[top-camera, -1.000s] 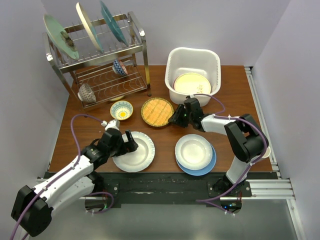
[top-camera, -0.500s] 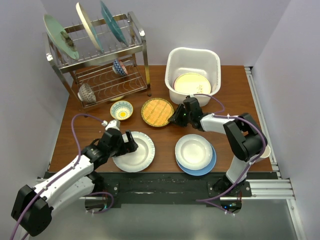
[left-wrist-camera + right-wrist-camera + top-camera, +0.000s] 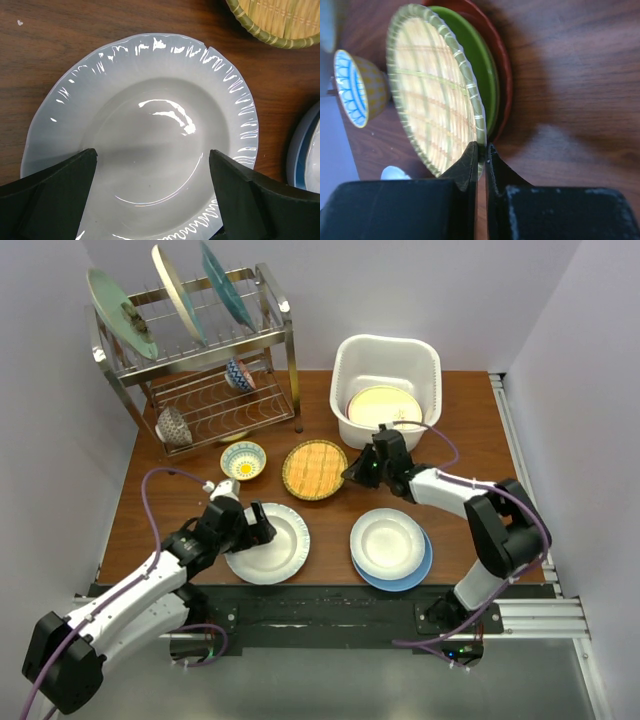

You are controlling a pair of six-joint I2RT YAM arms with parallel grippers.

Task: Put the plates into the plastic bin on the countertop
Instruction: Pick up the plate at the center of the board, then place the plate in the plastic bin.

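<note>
Brown wooden surface point(image 3: 470, 440): at its far edge the plastic bin point(image 3: 338, 380) holds one cream plate point(image 3: 380, 405). Mid-surface, the right pincer point(image 3: 481, 150) pinches the yellow woven plate point(image 3: 432, 95) by its rim. At the near edge, the left pincer point(image 3: 152, 165) gapes over the white plate point(image 3: 150, 90). Most plates are not yet binned.

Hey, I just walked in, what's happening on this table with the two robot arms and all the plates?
Plates are going into the white plastic bin, where one cream plate lies. The right arm's fingers are shut on the rim of the yellow woven plate, which is tilted up off a green plate and a brown plate. The left arm's fingers are spread open over a white plate near the front edge, not gripping it.
</note>
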